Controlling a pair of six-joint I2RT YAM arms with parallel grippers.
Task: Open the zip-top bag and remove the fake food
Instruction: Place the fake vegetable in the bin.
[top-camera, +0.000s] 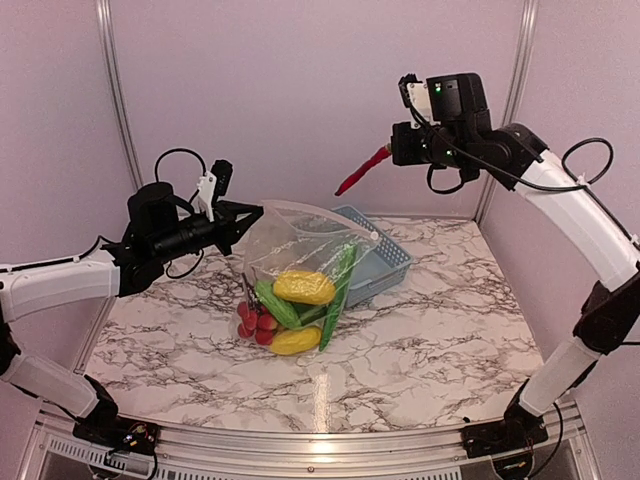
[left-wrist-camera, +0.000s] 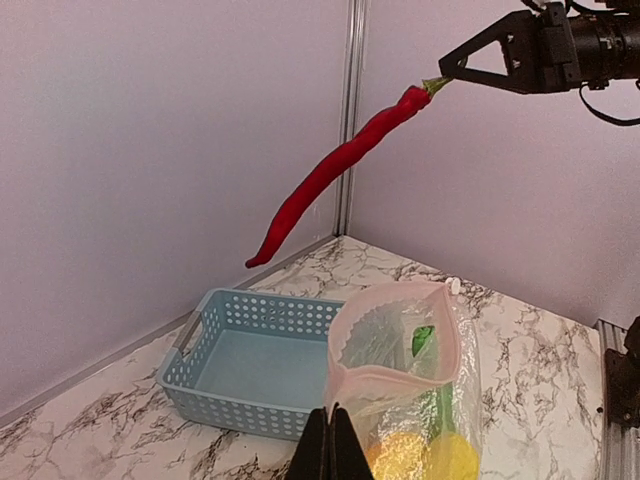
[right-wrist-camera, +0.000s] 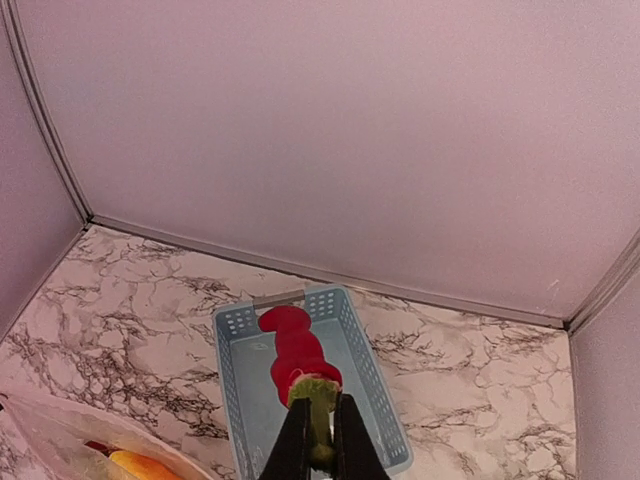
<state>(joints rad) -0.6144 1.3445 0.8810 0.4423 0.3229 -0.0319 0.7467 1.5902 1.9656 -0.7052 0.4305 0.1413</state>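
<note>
Black right fingers (right-wrist-camera: 320, 445) pinch shut on a red chilli (right-wrist-camera: 295, 350) by its stem, high above the blue basket (top-camera: 388, 268) at the far right. Shut on its rim, the left fingers (left-wrist-camera: 333, 448) hold the bag (top-camera: 300, 245) open mid-tabletop (top-camera: 430, 340), corn (top-camera: 305, 288) and cucumber (top-camera: 277, 303) inside. Judged mid-removal; next, lower and release.

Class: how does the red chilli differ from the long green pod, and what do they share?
Colour: the red chilli is red; the long green pod is green.
Place: the chilli hangs in the air above the blue basket; the pod sits inside the zip-top bag.
Support: the chilli dangles by its stem from the right pincer; no pincer grips the pod.
Both are long and slim.
</note>
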